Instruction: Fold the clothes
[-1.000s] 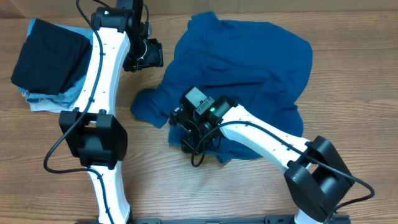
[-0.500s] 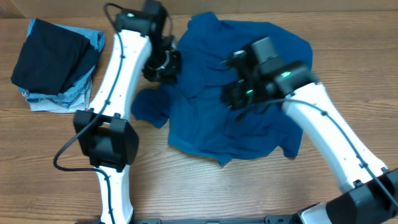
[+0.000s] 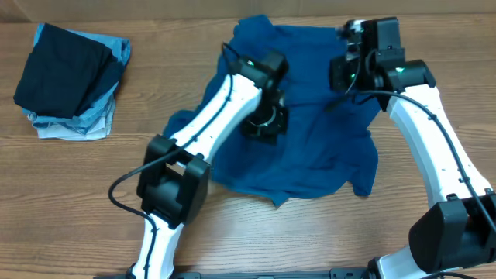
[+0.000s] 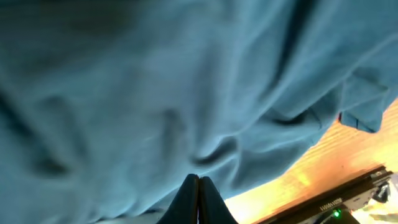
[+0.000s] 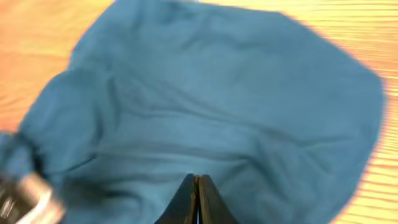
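Observation:
A crumpled blue garment (image 3: 318,147) lies spread over the middle of the wooden table. My left gripper (image 3: 264,124) hovers over its left-centre part. In the left wrist view the fingertips (image 4: 199,182) are pressed together over blue cloth (image 4: 155,93), with nothing between them. My right gripper (image 3: 346,74) is above the garment's far right part. Its fingertips (image 5: 197,180) are also shut and empty, with the blue cloth (image 5: 236,106) below them.
A stack of folded clothes (image 3: 70,77), dark on top and light blue below, sits at the far left of the table (image 3: 93,201). Bare wood shows near the front edge and at the right of the garment.
The left arm swung from the garment's far left edge to over its middle. The right arm rose from the near hem to the far right. Both grippers closed.

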Controlling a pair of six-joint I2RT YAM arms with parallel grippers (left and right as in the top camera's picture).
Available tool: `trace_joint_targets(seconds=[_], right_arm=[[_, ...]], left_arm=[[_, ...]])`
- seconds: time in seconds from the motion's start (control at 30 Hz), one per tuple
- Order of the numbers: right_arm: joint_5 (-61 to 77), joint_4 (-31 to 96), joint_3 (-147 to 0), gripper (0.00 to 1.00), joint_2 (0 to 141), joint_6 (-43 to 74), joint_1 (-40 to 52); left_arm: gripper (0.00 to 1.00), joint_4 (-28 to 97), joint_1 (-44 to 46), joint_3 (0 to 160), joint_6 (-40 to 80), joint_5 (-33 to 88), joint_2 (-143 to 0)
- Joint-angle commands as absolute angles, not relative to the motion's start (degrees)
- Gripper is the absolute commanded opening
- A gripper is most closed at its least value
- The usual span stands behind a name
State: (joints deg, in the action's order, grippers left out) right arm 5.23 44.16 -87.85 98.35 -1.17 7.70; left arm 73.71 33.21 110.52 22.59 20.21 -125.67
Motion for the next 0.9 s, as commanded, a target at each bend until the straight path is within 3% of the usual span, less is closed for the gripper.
trace_joint_targets(seconds=[0.0, 0.37, 0.63, 0.87], right_arm=[[-1.0, 42.3, -89.1, 0.04, 101.4, 1.5, 3.9], [1.8, 25.4, -89.1, 0.04, 118.1, -4.0, -2.8], [0.9, 17.6, -89.1, 0.04, 119.8, -4.5, -3.1], [0.9, 16.5, -89.1, 0.04, 120.1, -4.5, -3.7]], left_arm=[[0.04, 73.9, 36.5, 110.0, 26.3, 15.8, -125.3], [0.04, 68.0, 38.5, 107.7, 28.7, 16.6, -125.3], [0.04, 56.0, 45.1, 107.7, 28.5, 19.1, -125.6], [0.04, 55.9, 49.6, 107.7, 28.3, 16.6, -130.5]])
